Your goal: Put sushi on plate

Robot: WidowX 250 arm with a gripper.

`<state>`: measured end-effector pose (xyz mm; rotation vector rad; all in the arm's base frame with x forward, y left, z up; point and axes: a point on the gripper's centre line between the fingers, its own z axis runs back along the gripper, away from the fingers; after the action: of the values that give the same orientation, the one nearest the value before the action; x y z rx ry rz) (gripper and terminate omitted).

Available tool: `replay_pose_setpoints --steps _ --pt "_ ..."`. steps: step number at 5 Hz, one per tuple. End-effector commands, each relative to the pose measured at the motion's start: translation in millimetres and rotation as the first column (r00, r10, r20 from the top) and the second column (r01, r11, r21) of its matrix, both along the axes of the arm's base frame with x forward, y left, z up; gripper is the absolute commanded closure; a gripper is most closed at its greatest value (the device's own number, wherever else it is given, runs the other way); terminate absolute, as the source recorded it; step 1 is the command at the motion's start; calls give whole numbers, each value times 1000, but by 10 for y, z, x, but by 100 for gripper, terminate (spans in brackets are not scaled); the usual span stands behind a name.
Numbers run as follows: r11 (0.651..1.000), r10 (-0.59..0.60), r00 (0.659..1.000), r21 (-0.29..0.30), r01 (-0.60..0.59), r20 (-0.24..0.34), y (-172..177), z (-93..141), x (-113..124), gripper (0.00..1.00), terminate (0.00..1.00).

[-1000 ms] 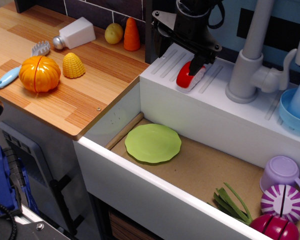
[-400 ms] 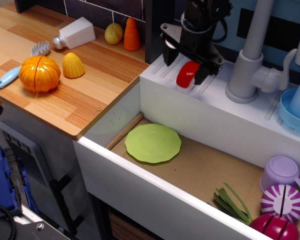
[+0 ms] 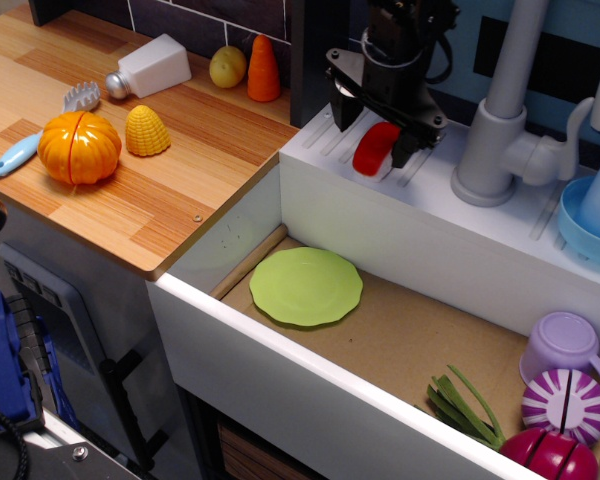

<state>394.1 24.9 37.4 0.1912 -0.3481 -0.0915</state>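
Slightly shifted since the earlier frames, the claw [image 3: 377, 140] is now seen set squarely over the sushi [image 3: 375, 149], where a second ago it was a little higher and further to the left. Its dark fingers [image 3: 342, 105] are placed on either side of the red-topped piece, but they are not yet clamped on it. The sushi is found on the ribbed white ledge [image 3: 325, 135] behind the sink basin [image 3: 420, 340], at the same spot as before, and is kept well apart from the plate [image 3: 306, 286].

The plate is laid flat on the brown floor of the basin, near its left wall, beside a wooden stick [image 3: 250, 262]. At the basin's right end a lilac cup [image 3: 563, 349], a striped purple vegetable [image 3: 566, 404], a magenta round vegetable [image 3: 548, 456] and a green leafy piece [image 3: 464, 402] are gathered. A grey tap [image 3: 510, 110] is mounted on the ledge, and a blue bowl [image 3: 586, 222] is seen at the far right.

To the left, the wooden desk [image 3: 160, 190] is occupied by an orange pumpkin [image 3: 79, 147], a yellow corn piece [image 3: 147, 131], a blue-handled utensil [image 3: 42, 130], a white shaker [image 3: 152, 67], a yellow fruit [image 3: 227, 67] and a carrot [image 3: 264, 68]. Dark tiles are seen behind.
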Motion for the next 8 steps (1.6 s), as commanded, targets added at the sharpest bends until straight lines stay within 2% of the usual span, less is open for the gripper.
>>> replay_pose_setpoints --steps 1,2,3,4,5,6,7,8 --pt "1000 -16 997 -3 16 81 58 71 143 0 0" --pt "999 1 994 -35 3 108 77 -56 156 0 0" --pt "999 12 992 -53 -5 125 93 -105 162 100 0" --pt "998 23 992 -54 -17 122 75 -95 160 100 0" --pt "998 62 996 -20 -61 60 25 94 14 100 0" --pt "997 83 996 4 -83 22 37 181 -203 100 0" --pt "996 90 996 7 -90 3 92 184 -440 100 0" --pt "995 94 996 -17 -94 6 127 65 -567 100 0"
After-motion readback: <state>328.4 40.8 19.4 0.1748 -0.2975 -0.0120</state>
